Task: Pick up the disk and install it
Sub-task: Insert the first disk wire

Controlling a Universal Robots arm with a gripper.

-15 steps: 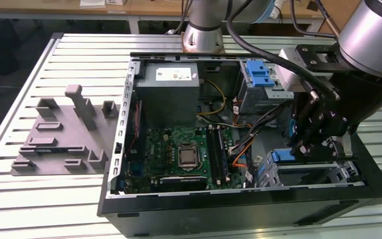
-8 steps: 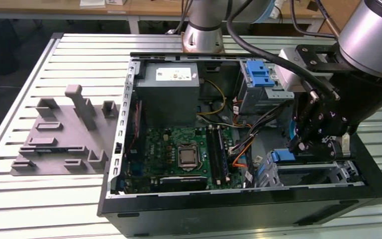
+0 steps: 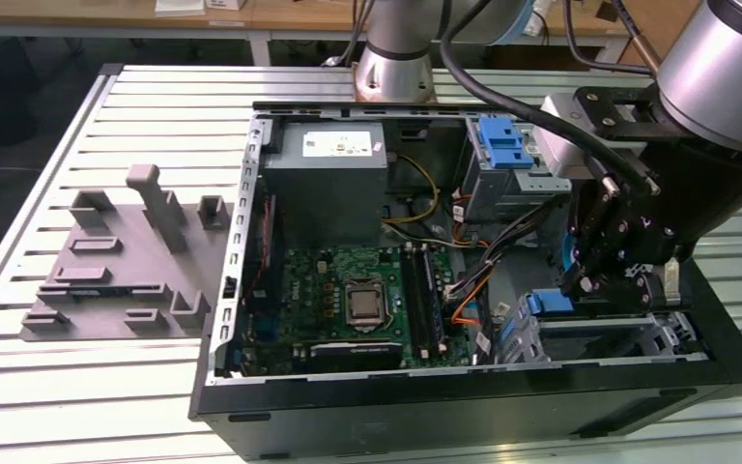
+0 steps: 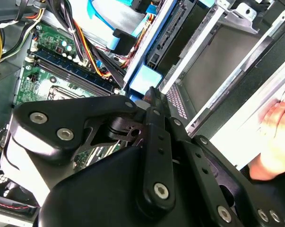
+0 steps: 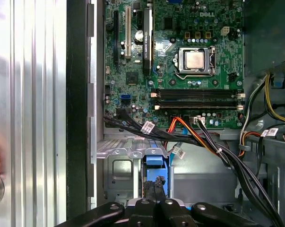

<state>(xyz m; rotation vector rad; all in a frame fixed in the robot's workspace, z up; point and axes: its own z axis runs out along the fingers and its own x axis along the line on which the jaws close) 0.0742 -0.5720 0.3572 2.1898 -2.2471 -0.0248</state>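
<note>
Fingers drawn together, the gripper (image 5: 154, 187) is set at the disk (image 5: 154, 163) in the drive bay (image 5: 116, 172); pushing should be kept square.

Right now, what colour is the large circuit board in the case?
Green circuit board, clearest in the first wrist view.

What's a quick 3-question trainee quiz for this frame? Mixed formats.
1. True or false: the gripper hangs over the grey fixture on the table.
2. The gripper's tip is nearest the: A) motherboard B) disk in the drive cage C) power supply.
3. Fill in: a person's ___ is outside the case.
Key: 1 false; 2 B; 3 hand.
</note>
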